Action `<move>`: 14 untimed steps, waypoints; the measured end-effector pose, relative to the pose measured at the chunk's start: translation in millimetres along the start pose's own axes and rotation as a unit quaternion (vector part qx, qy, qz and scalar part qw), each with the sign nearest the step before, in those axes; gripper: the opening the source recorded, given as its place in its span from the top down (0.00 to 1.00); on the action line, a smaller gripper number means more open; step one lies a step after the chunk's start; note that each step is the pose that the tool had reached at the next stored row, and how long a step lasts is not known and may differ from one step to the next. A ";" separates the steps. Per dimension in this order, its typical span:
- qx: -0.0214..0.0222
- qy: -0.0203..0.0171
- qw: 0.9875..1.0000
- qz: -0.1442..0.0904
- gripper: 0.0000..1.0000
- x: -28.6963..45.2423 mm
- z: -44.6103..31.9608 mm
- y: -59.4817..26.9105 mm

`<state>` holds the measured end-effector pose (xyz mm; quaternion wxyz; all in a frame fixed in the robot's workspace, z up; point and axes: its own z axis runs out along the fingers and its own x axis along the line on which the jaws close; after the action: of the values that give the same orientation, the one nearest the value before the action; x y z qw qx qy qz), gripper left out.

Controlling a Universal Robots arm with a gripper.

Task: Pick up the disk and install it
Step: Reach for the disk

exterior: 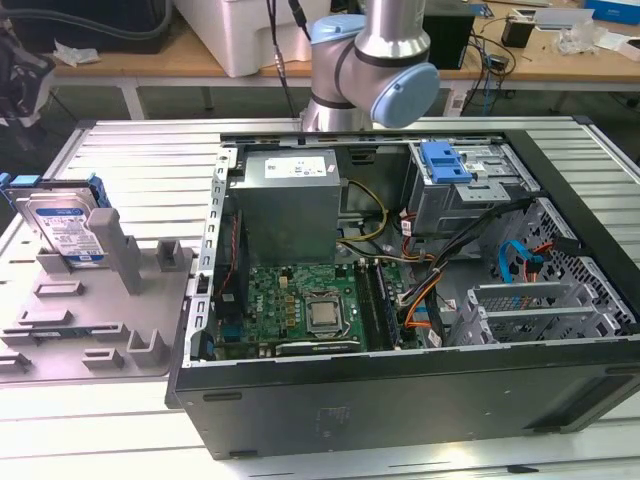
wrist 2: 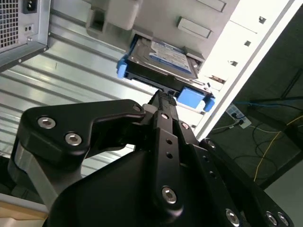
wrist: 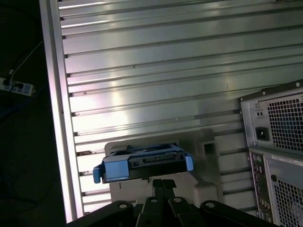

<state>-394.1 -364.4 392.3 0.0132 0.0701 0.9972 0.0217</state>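
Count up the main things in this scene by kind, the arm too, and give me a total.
disk: 1
open computer case: 1
grey holder stand: 1
robot arm: 1
Total: 4

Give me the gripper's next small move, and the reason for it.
Probably ease the gripper toward the disk, keeping it lined up. The disk stands on edge, propped in the grey holder at the exterior view's left, with nothing gripping it. Both wrist views show the gripper aimed at the disk but apart from it.
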 end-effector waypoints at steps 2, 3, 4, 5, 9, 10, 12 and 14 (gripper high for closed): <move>0.000 0.000 1.000 0.001 0.89 11.5 0.1 0.2; 0.000 0.000 1.000 0.001 0.89 16.2 0.1 0.3; 0.000 0.000 1.000 0.001 0.89 19.3 0.1 0.3; 0.000 0.000 1.000 0.002 0.89 22.1 0.1 0.1; 0.000 0.000 1.000 0.002 0.89 23.0 0.2 0.1; 0.000 0.000 1.000 0.002 0.89 23.0 0.1 0.1; 0.000 0.000 1.000 0.002 0.89 23.0 0.1 0.0; 0.000 0.000 1.000 0.002 0.89 23.1 0.1 0.1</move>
<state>-416.9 -361.1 391.6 0.0133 0.0720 0.9971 0.0216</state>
